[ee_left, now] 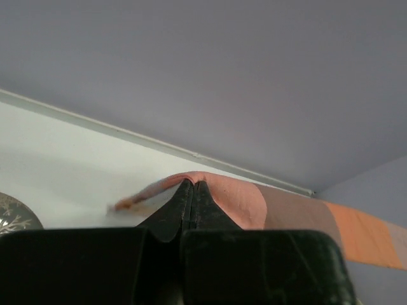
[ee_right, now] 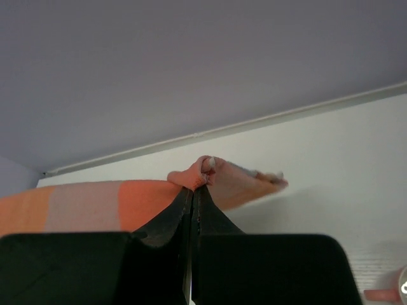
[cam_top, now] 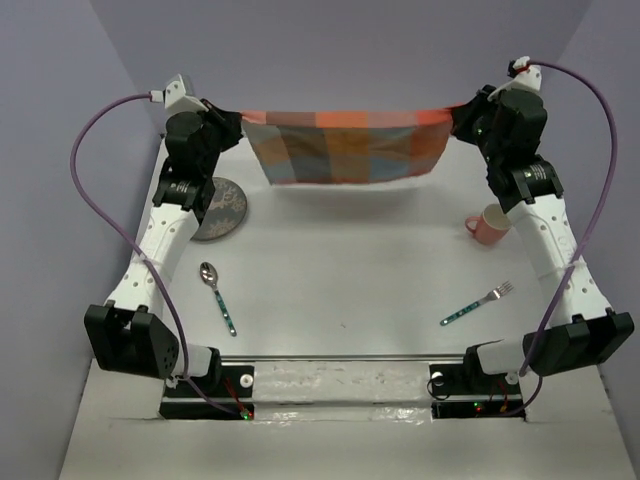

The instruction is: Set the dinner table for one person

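Observation:
The orange, blue and grey checked cloth [cam_top: 345, 146] hangs stretched in the air above the far part of the white dinner table [cam_top: 350, 270]. My left gripper [cam_top: 238, 122] is shut on its left top corner [ee_left: 222, 197]. My right gripper [cam_top: 458, 112] is shut on its right top corner [ee_right: 203, 171]. On the table lie a grey patterned plate [cam_top: 222, 208] at the left, a spoon [cam_top: 216, 295] with a teal handle, a fork [cam_top: 478, 303] with a teal handle and a pink cup [cam_top: 489, 226] at the right.
Purple walls close off the far side and both flanks of the table. The plate's edge shows in the left wrist view [ee_left: 16, 216]. The arm bases and a metal rail [cam_top: 350, 358] run along the near edge.

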Motion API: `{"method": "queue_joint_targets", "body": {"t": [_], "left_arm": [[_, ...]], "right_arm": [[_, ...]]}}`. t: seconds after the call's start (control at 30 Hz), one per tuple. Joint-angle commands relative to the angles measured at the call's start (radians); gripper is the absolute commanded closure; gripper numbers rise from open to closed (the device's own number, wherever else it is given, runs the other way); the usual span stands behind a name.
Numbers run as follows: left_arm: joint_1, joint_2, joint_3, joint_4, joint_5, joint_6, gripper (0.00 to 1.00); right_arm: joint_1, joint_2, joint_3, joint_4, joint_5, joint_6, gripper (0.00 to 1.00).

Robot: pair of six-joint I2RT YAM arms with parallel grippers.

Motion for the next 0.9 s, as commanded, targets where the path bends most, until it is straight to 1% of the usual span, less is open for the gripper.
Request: {"method": "queue_joint_targets", "body": {"t": [0.0,0.03,0.07,0.13,0.17,0.23,0.27,0.3,0.37,0.4,0.47,0.6,0.7,0.73,0.87], "left_arm": [[0.0,-0.106,-0.023,0.075,0.076,0.001,1.0],[0.003,-0.117,-0.066,0.087,0.078,-0.004,1.0],[0.004,-0.137,-0.163,0.101,0.087,-0.015,1.0],[0.006,-0.163,-0.294,0.17,0.099,-0.064,1.0],[0.006,-0.187,-0.43,0.225,0.109,-0.093,1.0],[0.006,-0.204,-0.559,0.27,0.107,-0.113,1.0],[0.006,-0.21,-0.672,0.312,0.089,-0.117,1.0],[0.007,-0.206,-0.717,0.329,0.08,-0.13,1.0],[0.007,-0.181,-0.794,0.368,0.073,-0.14,0.99],[0.007,-0.172,-0.861,0.394,0.076,-0.145,0.97],[0.007,-0.14,-0.935,0.466,0.078,-0.145,0.92],[0.007,-0.137,-1.003,0.492,0.063,-0.108,0.92],[0.007,-0.193,-1.057,0.482,0.044,-0.088,0.93],[0.007,-0.224,-1.077,0.475,0.044,-0.088,0.95],[0.007,-0.287,-1.097,0.455,0.066,-0.108,0.97]], "right_arm": [[-0.013,-0.079,-0.04,0.03,0.012,-0.006,1.0],[-0.013,-0.096,-0.093,0.056,0.007,0.013,1.0],[-0.013,-0.128,-0.223,0.075,-0.008,0.024,1.0],[-0.013,-0.156,-0.371,0.145,-0.025,0.062,1.0],[-0.013,-0.171,-0.516,0.173,-0.043,0.073,1.0],[-0.013,-0.162,-0.641,0.249,-0.066,0.108,1.0],[-0.013,-0.134,-0.688,0.265,-0.085,0.119,1.0],[-0.013,-0.114,-0.76,0.277,-0.089,0.135,1.0],[-0.013,-0.072,-0.814,0.3,-0.102,0.146,1.0],[-0.013,-0.055,-0.836,0.306,-0.109,0.149,1.0],[-0.013,-0.024,-0.891,0.323,-0.137,0.16,1.0],[-0.013,-0.015,-0.963,0.322,-0.198,0.172,1.0],[-0.013,-0.03,-1.018,0.323,-0.218,0.185,1.0],[-0.013,-0.049,-1.045,0.322,-0.221,0.192,1.0],[-0.013,-0.115,-1.083,0.311,-0.232,0.218,1.0]]}}
